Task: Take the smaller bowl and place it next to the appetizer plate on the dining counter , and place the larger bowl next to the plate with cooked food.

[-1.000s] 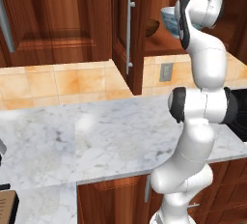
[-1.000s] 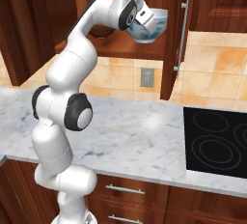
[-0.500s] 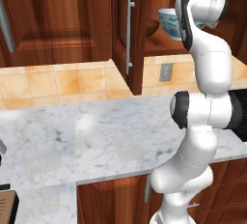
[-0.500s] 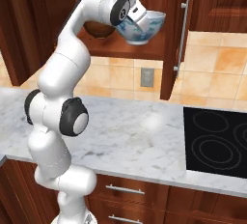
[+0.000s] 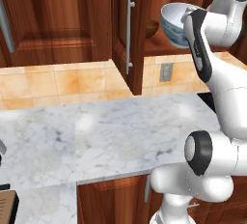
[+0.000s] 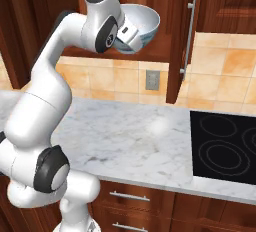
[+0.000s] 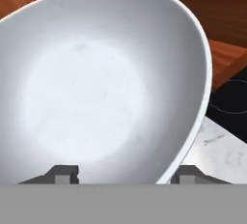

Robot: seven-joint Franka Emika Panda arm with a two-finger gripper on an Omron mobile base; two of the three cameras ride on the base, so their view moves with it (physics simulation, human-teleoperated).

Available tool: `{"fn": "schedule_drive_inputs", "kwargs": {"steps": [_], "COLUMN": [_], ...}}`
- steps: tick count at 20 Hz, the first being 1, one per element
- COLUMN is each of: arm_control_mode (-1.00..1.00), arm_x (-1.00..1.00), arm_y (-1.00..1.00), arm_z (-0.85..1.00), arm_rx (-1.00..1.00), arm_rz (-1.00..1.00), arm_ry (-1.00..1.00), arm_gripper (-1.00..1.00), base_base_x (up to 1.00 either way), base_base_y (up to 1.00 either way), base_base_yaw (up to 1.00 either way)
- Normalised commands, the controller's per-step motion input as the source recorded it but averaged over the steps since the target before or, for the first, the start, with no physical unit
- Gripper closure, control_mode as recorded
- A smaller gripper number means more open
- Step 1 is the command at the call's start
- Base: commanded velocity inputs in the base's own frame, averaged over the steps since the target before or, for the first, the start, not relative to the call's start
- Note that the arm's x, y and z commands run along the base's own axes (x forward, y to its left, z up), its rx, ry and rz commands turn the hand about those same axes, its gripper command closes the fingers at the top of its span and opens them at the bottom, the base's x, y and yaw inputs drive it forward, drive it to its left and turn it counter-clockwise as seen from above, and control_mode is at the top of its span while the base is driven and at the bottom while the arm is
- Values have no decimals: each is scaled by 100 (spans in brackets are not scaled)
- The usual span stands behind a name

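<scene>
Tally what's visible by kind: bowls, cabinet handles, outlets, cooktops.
Bowls: 2, larger bowl at the gripper, smaller bowl on the cabinet shelf
Cabinet door handles: 4
Drawer handles: 2
Wall outlets: 1
Cooktops: 1
Total: 10

Kitchen: wooden cabinets (image 5: 58, 20), marble counter (image 6: 140, 136), cooktop (image 6: 225, 146).

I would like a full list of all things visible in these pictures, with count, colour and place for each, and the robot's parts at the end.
larger bowl: one, white with blue-green pattern outside, held tilted in front of the open wall cabinet.
smaller bowl: one, dark brown, on the cabinet shelf behind the larger bowl.
wall counter: one, white-grey marble, below the cabinets.
cooktop: one, black, set in the counter.
wall outlet: one, grey, on the tan tiles.
gripper: one, dark tips, closed on the larger bowl's rim.
</scene>
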Motion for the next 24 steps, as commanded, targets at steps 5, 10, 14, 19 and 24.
{"fn": "schedule_drive_inputs", "kwargs": {"steps": [5,10,14,19,24], "arm_control_mode": [-100,-100,-100,-100,100], "arm_x": [-100,-100,-71,-36,-19], "arm_y": [-14,0,7,25,7], "arm_z": [24,4,-51,-34,-7], "arm_rx": [1,0,-2,-5,0], "arm_rz": [0,2,0,0,0], "arm_ry": [19,17,-2,-10,-1], "arm_gripper": [100,100,100,100,100], "base_base_x": [0,0,0,0,-60], "base_base_y": [0,0,0,0,3], "base_base_yaw": [0,0,0,0,1]}}
